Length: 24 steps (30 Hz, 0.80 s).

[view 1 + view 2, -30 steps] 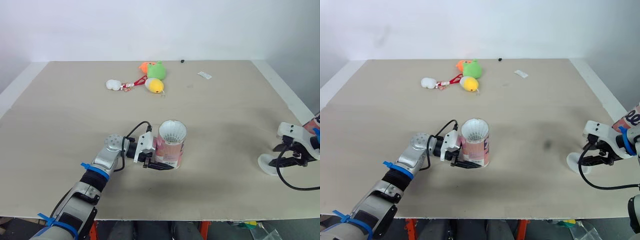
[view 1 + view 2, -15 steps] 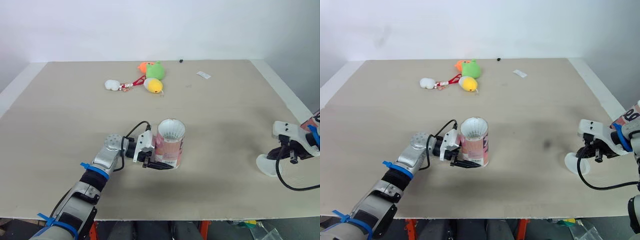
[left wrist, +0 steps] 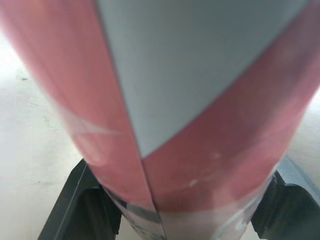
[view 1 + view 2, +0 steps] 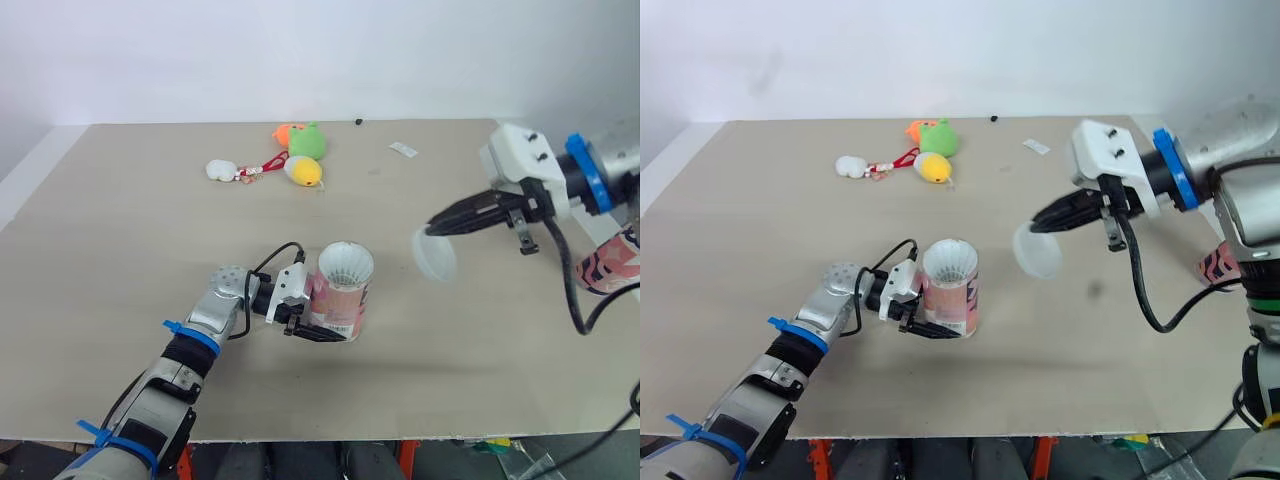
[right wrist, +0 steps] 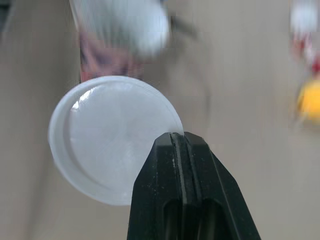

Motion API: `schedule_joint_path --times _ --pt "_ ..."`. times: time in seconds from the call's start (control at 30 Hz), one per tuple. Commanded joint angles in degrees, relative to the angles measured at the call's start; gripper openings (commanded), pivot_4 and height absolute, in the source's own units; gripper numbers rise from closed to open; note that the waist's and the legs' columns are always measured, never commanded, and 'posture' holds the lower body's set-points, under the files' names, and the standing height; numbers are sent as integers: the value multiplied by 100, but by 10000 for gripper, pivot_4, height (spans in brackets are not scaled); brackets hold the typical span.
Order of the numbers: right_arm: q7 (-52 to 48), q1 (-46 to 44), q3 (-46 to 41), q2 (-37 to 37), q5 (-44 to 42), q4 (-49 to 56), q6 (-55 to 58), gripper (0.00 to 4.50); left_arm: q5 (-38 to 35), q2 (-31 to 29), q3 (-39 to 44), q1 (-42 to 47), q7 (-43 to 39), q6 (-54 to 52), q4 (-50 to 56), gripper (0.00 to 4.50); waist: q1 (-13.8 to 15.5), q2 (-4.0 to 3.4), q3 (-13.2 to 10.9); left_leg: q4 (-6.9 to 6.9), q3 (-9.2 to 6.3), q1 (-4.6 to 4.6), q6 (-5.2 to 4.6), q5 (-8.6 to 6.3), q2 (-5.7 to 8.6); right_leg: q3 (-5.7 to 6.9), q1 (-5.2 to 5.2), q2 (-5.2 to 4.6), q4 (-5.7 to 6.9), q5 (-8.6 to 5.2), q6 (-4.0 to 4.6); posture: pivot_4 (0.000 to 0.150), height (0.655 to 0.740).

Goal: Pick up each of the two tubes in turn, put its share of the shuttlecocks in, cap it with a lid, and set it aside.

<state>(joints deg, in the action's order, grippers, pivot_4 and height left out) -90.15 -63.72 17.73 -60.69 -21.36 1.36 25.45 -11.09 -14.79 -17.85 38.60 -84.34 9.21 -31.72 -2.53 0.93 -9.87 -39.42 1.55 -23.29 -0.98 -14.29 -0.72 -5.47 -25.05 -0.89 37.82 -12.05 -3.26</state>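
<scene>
Tube (image 4: 340,298) in left hand (image 4: 324,320), lid (image 4: 436,256) in right hand (image 4: 434,228), plush toys (image 4: 306,152) behind

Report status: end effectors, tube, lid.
Left end effector shut on tube, upright, shuttlecocks inside. Right end effector shut on lid, airborne right of tube. Toys far off, not in the way.

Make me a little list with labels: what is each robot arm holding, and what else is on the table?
Tube: upright on the table, shuttlecock in its open top
Lid: clear, round, in the air, not yet on the tube
Left end effector: shut on the tube
Right end effector: shut on the lid
Second tube: near the table's right edge, under the right arm
Far side: soft toys
</scene>
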Motion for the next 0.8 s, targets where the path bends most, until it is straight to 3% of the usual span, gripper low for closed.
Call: schedule_joint_path --times 0.03,0.37,0.8 --pt "-235 -545 439 197 4 190 -265 741 387 -139 -212 -3 -58 204 -291 26826 -2 0 0 0 0 -1 -1 -1 0 -1 0 0 0 0 1 1500 7323" --pt "-235 -1451 1333 1216 605 -51 -1147 741 528 -212 -320 31 -9 513 -479 26826 -8 1 1 0 3 3 -2 -3 -5 -5 -5 1 1 6 5 1500 7323" --pt "-235 -1511 1214 1719 1168 -101 -1734 741 268 -191 -152 4 -35 154 -320 26826 -12 5 4 0 1 4 -2 -2 -13 3 -4 10 5 8 15 1500 7323"
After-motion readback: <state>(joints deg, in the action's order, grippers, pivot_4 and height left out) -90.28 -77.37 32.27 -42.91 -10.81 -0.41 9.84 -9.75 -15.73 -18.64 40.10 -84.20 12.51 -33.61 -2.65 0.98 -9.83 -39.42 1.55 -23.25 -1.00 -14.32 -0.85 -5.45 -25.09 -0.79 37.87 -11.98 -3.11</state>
